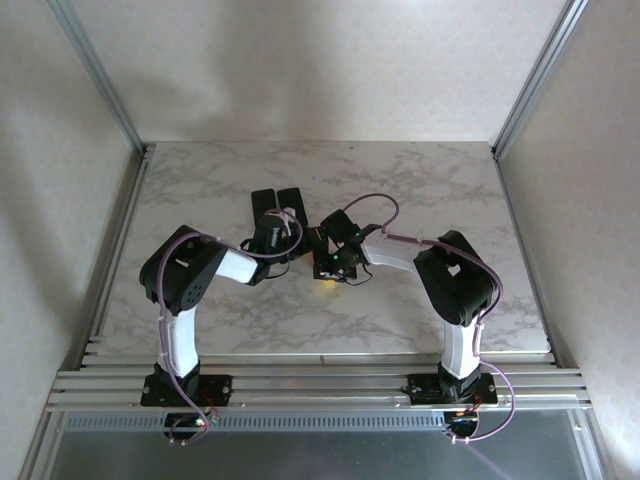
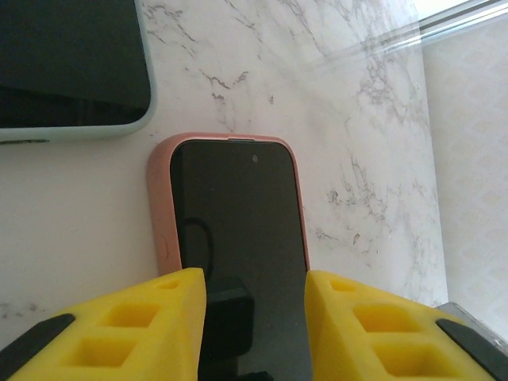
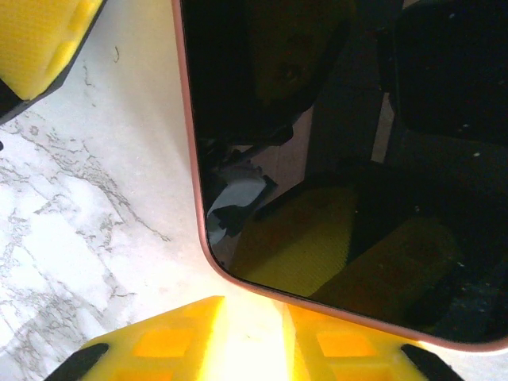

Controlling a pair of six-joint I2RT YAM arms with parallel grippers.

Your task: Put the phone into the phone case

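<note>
Phone (image 2: 238, 230) looked seated in pink case (image 2: 161, 214) on counter (image 2: 349, 119). L fingers (image 2: 119, 325) parted, R fingers (image 3: 159, 349) barely parted, both empty. Next, prob.: press edges flush.

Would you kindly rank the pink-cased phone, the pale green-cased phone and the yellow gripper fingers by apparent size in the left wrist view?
1. Black phone in the pink case.
2. Pale green-cased phone, cropped by the frame.
Unranked: yellow fingers of the left gripper; alike, and enlarged by nearness to the camera.

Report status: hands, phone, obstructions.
Left hand open, fingers over the phone. Right hand slightly open off its corner, holding nothing. It looks seated screen-up in pink case. Alongside, apart: second phone, pale green case.
</note>
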